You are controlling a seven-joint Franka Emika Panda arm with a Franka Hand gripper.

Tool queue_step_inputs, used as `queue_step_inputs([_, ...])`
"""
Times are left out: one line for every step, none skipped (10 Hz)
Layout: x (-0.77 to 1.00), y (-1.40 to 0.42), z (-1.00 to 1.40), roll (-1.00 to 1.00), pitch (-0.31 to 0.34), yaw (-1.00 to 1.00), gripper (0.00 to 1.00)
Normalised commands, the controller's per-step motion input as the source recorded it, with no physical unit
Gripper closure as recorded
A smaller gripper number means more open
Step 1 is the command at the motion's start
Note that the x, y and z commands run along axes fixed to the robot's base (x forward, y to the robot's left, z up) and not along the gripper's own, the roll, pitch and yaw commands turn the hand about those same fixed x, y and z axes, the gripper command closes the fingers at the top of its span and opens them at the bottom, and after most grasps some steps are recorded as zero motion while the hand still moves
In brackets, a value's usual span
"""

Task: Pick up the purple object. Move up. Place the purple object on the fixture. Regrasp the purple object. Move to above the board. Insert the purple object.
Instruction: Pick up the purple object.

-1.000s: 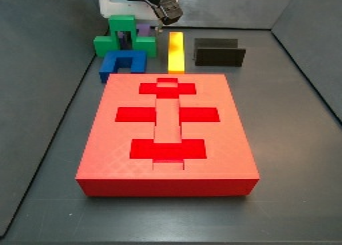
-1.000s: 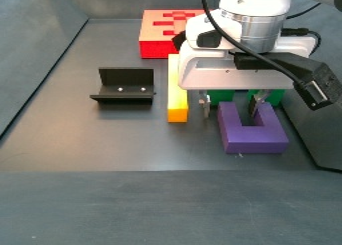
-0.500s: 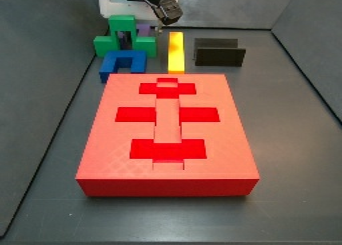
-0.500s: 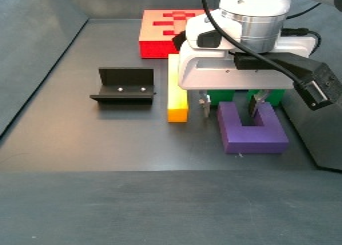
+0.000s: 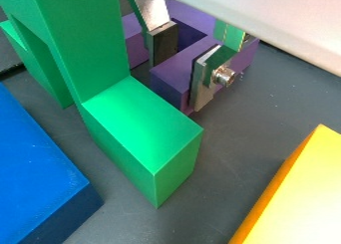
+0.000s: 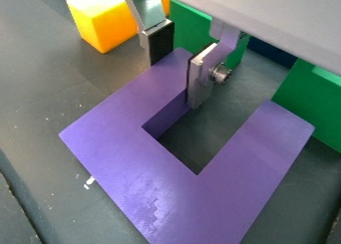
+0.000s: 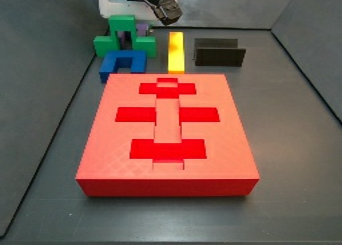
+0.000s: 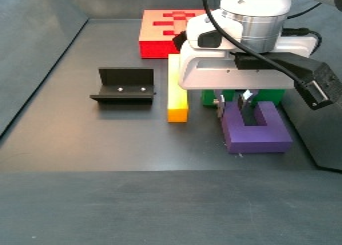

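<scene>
Gripper (image 6: 177,62) silver plates astride matte purple object (image 6: 200,173) prong, seemingly unclamped

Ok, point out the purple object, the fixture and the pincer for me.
purple object (image 8: 254,136): side view, its near base bar.
fixture (image 8: 123,86): side view, its dark upright wall.
pincer (image 6: 181,57): wrist view, gap between fingertips, straddling one purple prong.
</scene>
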Motion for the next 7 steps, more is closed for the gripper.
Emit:
queue_step_inputs([0.0,0.0,0.0,0.0,0.0,0.0,1.0])
queue_step_inputs([0.0,0.0,0.0,0.0,0.0,0.0,1.0])
queue_step_inputs([0.0,0.0,0.0,0.0,0.0,0.0,1.0])
queue_step_inputs([0.0,0.0,0.0,0.0,0.0,0.0,1.0])
queue_step_inputs([0.0,0.0,0.0,0.0,0.0,0.0,1.0])
queue_step_inputs([0.0,0.0,0.0,0.0,0.0,0.0,1.0])
queue_step_inputs([0.0,0.0,0.0,0.0,0.0,0.0,1.0])
